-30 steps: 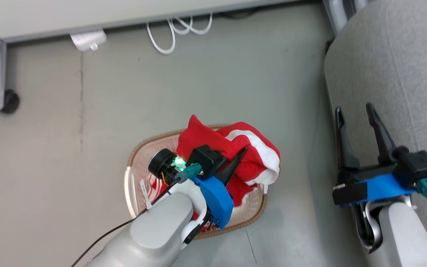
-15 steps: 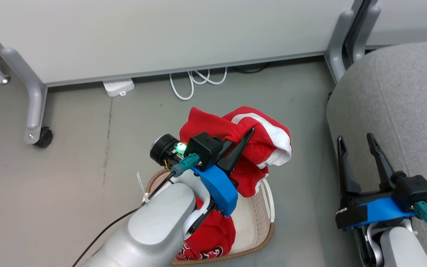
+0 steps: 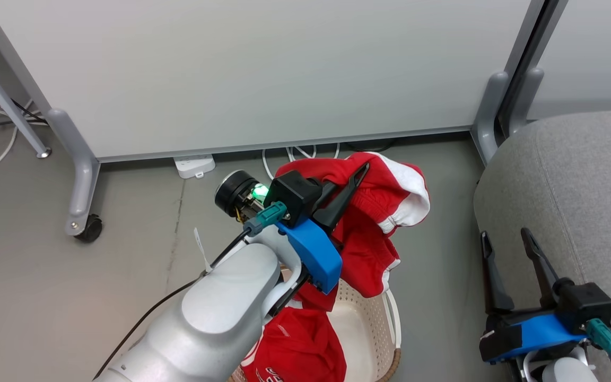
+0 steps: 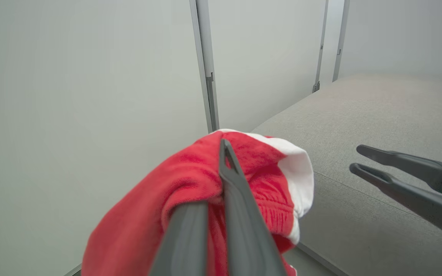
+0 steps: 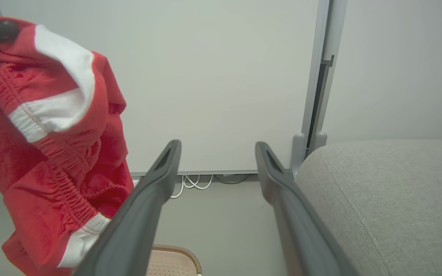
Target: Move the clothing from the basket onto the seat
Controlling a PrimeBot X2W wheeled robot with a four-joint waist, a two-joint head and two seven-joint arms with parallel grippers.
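Right now the left gripper, jaws clenched on the red clothing, holds it above the basket and short of the seat, while the right gripper hangs with jaws apart and empty; a loose fold could slip and fall to the floor

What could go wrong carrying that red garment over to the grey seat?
The red garment hangs bunched from the left gripper, so it might slip free mid-swing. Its loose lower end dangles over the basket and could snag the rim. The open right gripper sits between the garment and the seat; cloth may catch on it.
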